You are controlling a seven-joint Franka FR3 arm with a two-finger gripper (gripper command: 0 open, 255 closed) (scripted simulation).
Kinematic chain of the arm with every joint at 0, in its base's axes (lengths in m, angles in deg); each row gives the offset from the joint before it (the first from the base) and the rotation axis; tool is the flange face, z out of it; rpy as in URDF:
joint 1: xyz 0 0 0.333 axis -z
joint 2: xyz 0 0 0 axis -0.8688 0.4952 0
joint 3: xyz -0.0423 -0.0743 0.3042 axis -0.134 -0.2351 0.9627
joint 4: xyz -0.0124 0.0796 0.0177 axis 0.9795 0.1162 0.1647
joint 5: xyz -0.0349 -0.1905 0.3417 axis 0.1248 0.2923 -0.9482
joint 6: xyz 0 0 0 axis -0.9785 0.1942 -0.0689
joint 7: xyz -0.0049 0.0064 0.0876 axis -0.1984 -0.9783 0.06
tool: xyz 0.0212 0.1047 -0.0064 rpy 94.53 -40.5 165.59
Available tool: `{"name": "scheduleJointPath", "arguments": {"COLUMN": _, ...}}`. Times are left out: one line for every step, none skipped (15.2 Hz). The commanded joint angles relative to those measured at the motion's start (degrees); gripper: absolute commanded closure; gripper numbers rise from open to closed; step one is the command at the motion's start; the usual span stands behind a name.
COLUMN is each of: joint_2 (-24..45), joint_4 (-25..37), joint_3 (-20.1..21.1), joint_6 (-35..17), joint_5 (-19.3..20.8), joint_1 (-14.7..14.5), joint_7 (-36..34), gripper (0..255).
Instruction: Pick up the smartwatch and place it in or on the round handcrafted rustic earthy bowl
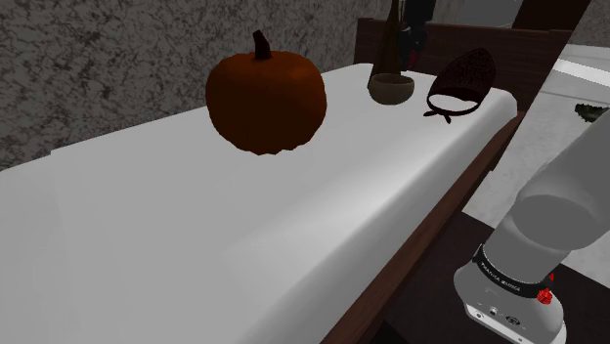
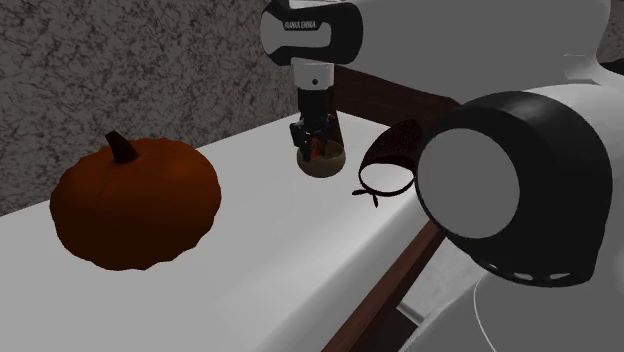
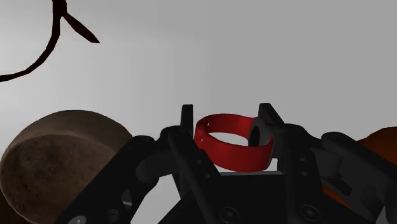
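Gripper (image 3: 226, 122) clasps the red smartwatch (image 3: 232, 153); the brown bowl (image 3: 60, 159) lies just beside and below it, so a small sideways shift seems needed before release.

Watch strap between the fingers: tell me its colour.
Red; the watch strap shows best in the wrist view, clasped by the gripper.

Dim, even light falls on the table (image 1: 147, 225), its white top rendered a flat grey that pales toward the front edge, right of the middle in the shoulder view. The pumpkin (image 1: 266, 96) sits dark, its underside nearly black, with no visible shadow beneath it. In the wrist view, the red watch (image 3: 232, 143) is lit outside and darker within.
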Motion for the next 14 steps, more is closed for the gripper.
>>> {"name": "scheduleJointPath", "arguments": {"joint_2": 4.34, "joint_4": 4.27, "joint_3": -1.48, "joint_6": 0.12, "joint_5": -0.81, "joint_1": 0.58, "joint_7": 2.38, "gripper": 255}}
{"name": "scheduleJointPath", "arguments": {"joint_2": 6.62, "joint_4": 6.72, "joint_3": -2.18, "joint_6": 0.43, "joint_5": -1.37, "joint_1": 0.96, "joint_7": 3.57, "gripper": 255}}
{"name": "scheduleJointPath", "arguments": {"joint_2": 8.97, "joint_4": 9.29, "joint_3": -2.85, "joint_6": 0.82, "joint_5": -2.01, "joint_1": 1.39, "joint_7": 4.75, "gripper": 255}}
{"name": "scheduleJointPath", "arguments": {"joint_2": 11.38, "joint_4": 11.99, "joint_3": -3.48, "joint_6": 1.30, "joint_5": -2.71, "joint_1": 1.90, "joint_7": 5.94, "gripper": 255}}
{"name": "scheduleJointPath", "arguments": {"joint_2": 13.86, "joint_4": 14.84, "joint_3": -4.06, "joint_6": 1.87, "joint_5": -3.50, "joint_1": 2.50, "joint_7": 7.11, "gripper": 255}}
{"name": "scheduleJointPath", "arguments": {"joint_2": 16.42, "joint_4": 17.85, "joint_3": -4.58, "joint_6": 2.55, "joint_5": -4.35, "joint_1": 3.19, "joint_7": 8.26, "gripper": 255}}
{"name": "scheduleJointPath", "arguments": {"joint_2": 19.06, "joint_4": 21.05, "joint_3": -5.07, "joint_6": 3.34, "joint_5": -5.27, "joint_1": 3.97, "joint_7": 9.39, "gripper": 255}}
{"name": "scheduleJointPath", "arguments": {"joint_2": 21.81, "joint_4": 24.47, "joint_3": -5.47, "joint_6": 4.26, "joint_5": -6.26, "joint_1": 4.88, "joint_7": 10.47, "gripper": 255}}
{"name": "scheduleJointPath", "arguments": {"joint_2": 24.67, "joint_4": 28.15, "joint_3": -5.81, "joint_6": 5.34, "joint_5": -7.31, "joint_1": 5.91, "joint_7": 11.51, "gripper": 255}}
{"name": "scheduleJointPath", "arguments": {"joint_2": 27.67, "joint_4": 32.16, "joint_3": -6.07, "joint_6": 6.59, "joint_5": -8.43, "joint_1": 7.10, "joint_7": 12.48, "gripper": 255}}
{"name": "scheduleJointPath", "arguments": {"joint_2": 30.85, "joint_4": 36.58, "joint_3": -6.20, "joint_6": 8.05, "joint_5": -9.60, "joint_1": 8.49, "joint_7": 13.36, "gripper": 255}}
{"name": "scheduleJointPath", "arguments": {"joint_2": 34.29, "joint_4": 41.56, "joint_3": -6.23, "joint_6": 9.79, "joint_5": -10.85, "joint_1": 10.08, "joint_7": 14.13, "gripper": 255}}
{"name": "scheduleJointPath", "arguments": {"joint_2": 38.11, "joint_4": 47.36, "joint_3": -6.16, "joint_6": 11.92, "joint_5": -12.21, "joint_1": 11.95, "joint_7": 14.76, "gripper": 255}}
{"name": "scheduleJointPath", "arguments": {"joint_2": 47.02, "joint_4": 62.05, "joint_3": -5.65, "joint_6": 17.73, "joint_5": -15.29, "joint_1": 16.51, "joint_7": 15.22, "gripper": 255}}
